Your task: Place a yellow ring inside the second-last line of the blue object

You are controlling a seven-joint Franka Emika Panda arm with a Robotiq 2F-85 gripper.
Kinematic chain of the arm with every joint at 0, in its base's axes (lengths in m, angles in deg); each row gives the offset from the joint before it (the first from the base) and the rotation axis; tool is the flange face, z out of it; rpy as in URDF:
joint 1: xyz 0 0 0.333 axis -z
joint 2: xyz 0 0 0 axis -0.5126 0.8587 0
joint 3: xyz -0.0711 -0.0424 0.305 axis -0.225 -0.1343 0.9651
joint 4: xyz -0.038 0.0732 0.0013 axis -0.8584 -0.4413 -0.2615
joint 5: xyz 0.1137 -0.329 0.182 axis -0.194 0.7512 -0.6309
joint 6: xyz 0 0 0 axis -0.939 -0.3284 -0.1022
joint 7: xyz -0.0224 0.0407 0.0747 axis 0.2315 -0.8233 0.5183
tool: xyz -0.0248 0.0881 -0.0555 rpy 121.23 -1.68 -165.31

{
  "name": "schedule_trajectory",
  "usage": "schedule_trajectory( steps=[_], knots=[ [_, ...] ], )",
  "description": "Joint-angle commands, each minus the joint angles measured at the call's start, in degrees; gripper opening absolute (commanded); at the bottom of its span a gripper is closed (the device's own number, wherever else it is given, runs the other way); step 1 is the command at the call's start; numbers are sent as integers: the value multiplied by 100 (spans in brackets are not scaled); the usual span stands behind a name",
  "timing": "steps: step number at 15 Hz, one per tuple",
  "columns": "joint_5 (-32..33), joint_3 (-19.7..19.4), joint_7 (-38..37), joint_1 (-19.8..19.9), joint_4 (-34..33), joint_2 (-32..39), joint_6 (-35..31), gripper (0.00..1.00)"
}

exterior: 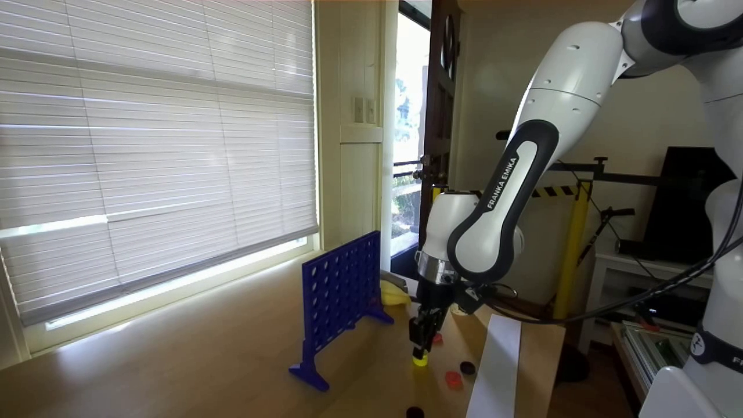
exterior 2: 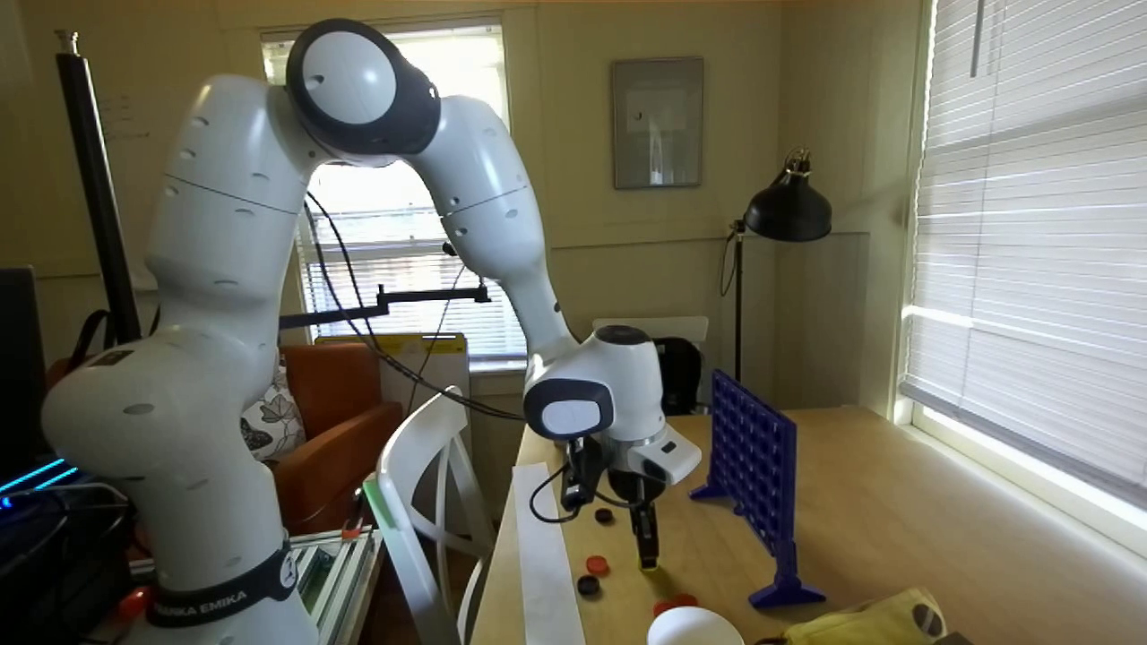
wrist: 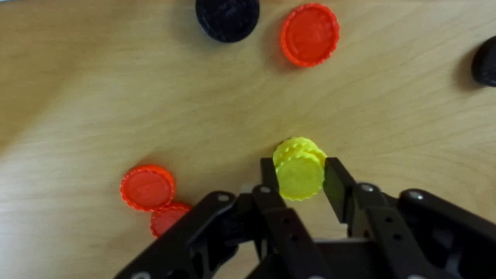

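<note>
The blue object point(exterior: 341, 290), an upright blue grid board with rows of round holes, stands on two feet on the table. It also shows in an exterior view point(exterior 2: 754, 466) and is out of the wrist view. My gripper point(exterior: 420, 352) points down at the table beside the board. In the wrist view its fingers point(wrist: 300, 167) touch both sides of a yellow ring point(wrist: 300, 178). A further yellow ring point(wrist: 291, 145) shows just behind and below it. The yellow also shows under the fingertips in both exterior views point(exterior: 421, 361) point(exterior 2: 649, 567).
Red discs point(wrist: 309, 35) and black discs point(wrist: 228, 17) lie around the gripper; two red discs point(wrist: 148, 188) overlap. A white cup point(exterior 2: 694, 629) and a yellow bag point(exterior 2: 865, 620) stand near the board's end. A white strip point(exterior: 498, 363) runs along the table edge by a white chair point(exterior 2: 430, 448).
</note>
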Motion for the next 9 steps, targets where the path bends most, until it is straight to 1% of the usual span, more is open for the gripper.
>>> schedule_trajectory(
  steps=[1,4,7,8,9],
  knots=[
    [153,22,-115,47,22,50,-243,11],
    [141,64,-126,34,309,-326,-470,11],
    [44,272,-103,139,755,-975,-776,11],
    [-16,416,-62,229,862,-1163,-819,11],
    [-252,551,128,266,991,-1380,-907,11]
  ],
)
